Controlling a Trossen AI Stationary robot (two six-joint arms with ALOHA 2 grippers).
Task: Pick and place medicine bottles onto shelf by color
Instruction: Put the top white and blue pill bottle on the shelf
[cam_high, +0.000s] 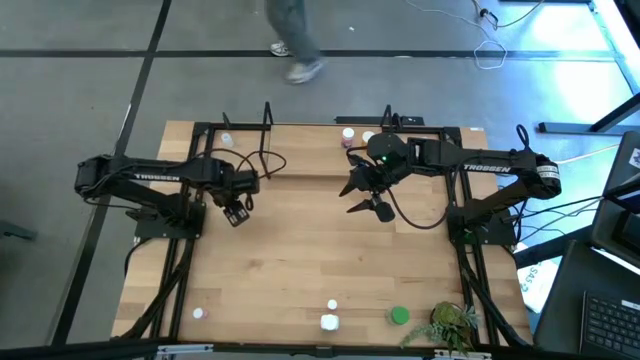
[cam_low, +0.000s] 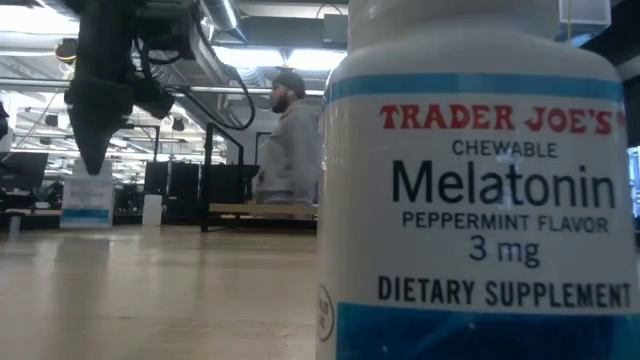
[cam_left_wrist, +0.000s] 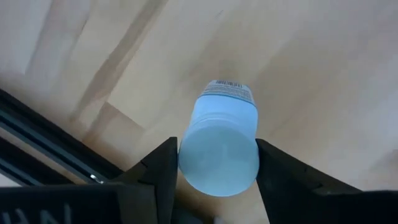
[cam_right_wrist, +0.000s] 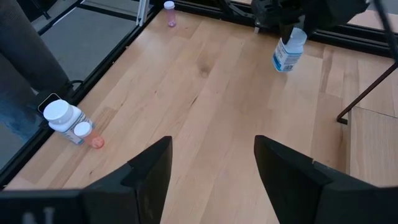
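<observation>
Your left gripper (cam_high: 237, 212) hangs over the left half of the table (cam_high: 300, 260), near the shelf (cam_high: 250, 165), its jaws clamped on a white bottle with a blue label (cam_left_wrist: 219, 146); the right wrist view shows that same bottle lifted clear of the wood. Your right gripper (cam_high: 375, 205) waits over the centre of the table with its jaws spread and nothing between them. As for progress, I judge the task barely under way: one bottle is in hand and not yet set down. A small white bottle (cam_high: 227, 140) sits at the far left of the shelf area, and a pink-tinted bottle (cam_high: 348, 136) with a white one (cam_high: 368, 138) beside it stand at the far edge; whether these rest on shelf boards I cannot tell. Still waiting along the near edge are a green-capped bottle (cam_high: 399, 316), a white bottle, a small orange one with a white cap, and a small one (cam_high: 198, 313) toward the left corner.
</observation>
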